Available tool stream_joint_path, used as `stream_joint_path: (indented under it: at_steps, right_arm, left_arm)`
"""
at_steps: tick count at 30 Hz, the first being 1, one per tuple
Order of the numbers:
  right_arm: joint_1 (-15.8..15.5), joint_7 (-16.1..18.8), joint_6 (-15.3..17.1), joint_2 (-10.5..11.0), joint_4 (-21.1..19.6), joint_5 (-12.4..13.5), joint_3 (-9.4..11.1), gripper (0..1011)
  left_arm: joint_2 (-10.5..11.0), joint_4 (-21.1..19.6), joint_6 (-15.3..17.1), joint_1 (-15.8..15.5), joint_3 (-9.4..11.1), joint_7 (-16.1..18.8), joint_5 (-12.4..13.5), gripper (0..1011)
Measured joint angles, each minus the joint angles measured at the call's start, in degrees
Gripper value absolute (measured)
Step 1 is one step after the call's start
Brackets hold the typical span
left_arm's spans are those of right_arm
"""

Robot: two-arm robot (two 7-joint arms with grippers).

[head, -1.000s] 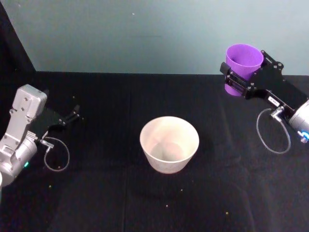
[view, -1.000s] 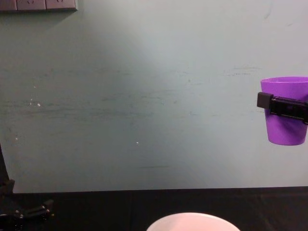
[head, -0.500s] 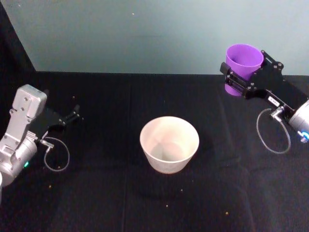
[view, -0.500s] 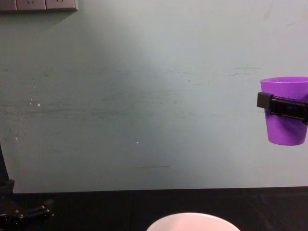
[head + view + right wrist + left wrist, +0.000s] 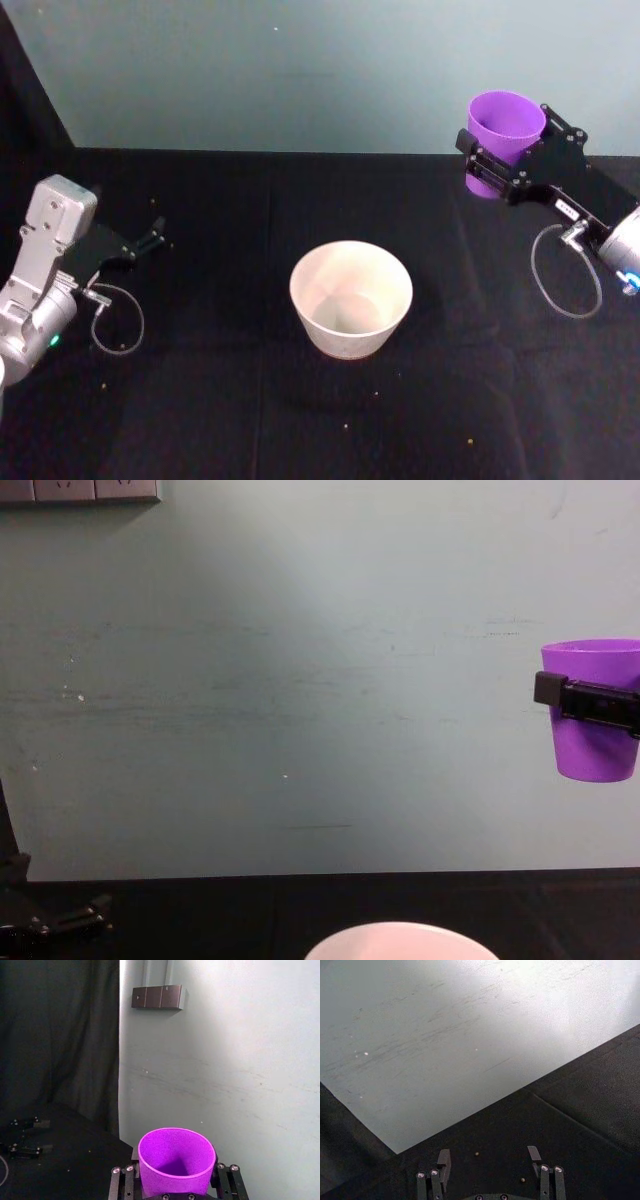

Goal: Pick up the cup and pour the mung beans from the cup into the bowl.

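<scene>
Purple cup (image 5: 505,125): upright, mouth up, held aloft.
Right gripper (image 5: 493,160) clamped round it; bowl (image 5: 350,298) well apart; left gripper (image 5: 157,234) idle, fingers seemingly spread.

Nothing legible anywhere right now, no word or number I can read. There's a small white sticker (image 5: 566,209) on the black body of my right end effector (image 5: 492,160), and its print is too small to make out. There's a blue mark (image 5: 630,277) on the grey wrist behind it, and I can't read any lettering there either.
</scene>
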Motion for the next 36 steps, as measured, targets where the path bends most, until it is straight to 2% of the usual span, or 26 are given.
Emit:
stream_joint_path:
  at_steps: [10, 17, 21, 24, 30, 31, 34, 36]
  right_arm:
    - [0.77, 0.61, -0.81, -0.28, 0.84, -0.07, -0.23, 754]
    - [4.83, 1.6, -2.99, -2.51, 5.97, -1.15, -1.96, 754]
    - [7.58, 2.21, -4.44, -3.87, 10.04, -2.72, -3.62, 754]
    - [9.64, 2.5, -6.24, -4.91, 13.48, -5.12, -5.23, 754]
    - [11.34, 2.45, -8.39, -5.19, 16.21, -9.92, -7.24, 754]
    - [11.64, 2.17, -8.99, -4.96, 16.48, -11.86, -7.86, 754]
    - [12.0, 1.52, -9.7, -4.31, 16.54, -15.56, -8.99, 754]
    - [12.37, 0.61, -10.36, -3.45, 16.41, -20.33, -10.33, 754]
  left_arm:
    - [0.0, 0.0, 0.0, 0.0, 0.0, 0.0, 0.0, 1000]
    - [0.0, 0.0, 0.0, 0.0, 0.0, 0.0, 0.0, 1000]
    - [0.0, 0.0, 0.0, 0.0, 0.0, 0.0, 0.0, 1000]
    - [0.0, 0.0, 0.0, 0.0, 0.0, 0.0, 0.0, 1000]
    - [0.0, 0.0, 0.0, 0.0, 0.0, 0.0, 0.0, 1000]
    - [0.0, 0.0, 0.0, 0.0, 0.0, 0.0, 0.0, 1000]
    - [0.0, 0.0, 0.0, 0.0, 0.0, 0.0, 0.0, 1000]
    - [0.0, 0.0, 0.0, 0.0, 0.0, 0.0, 0.0, 1000]
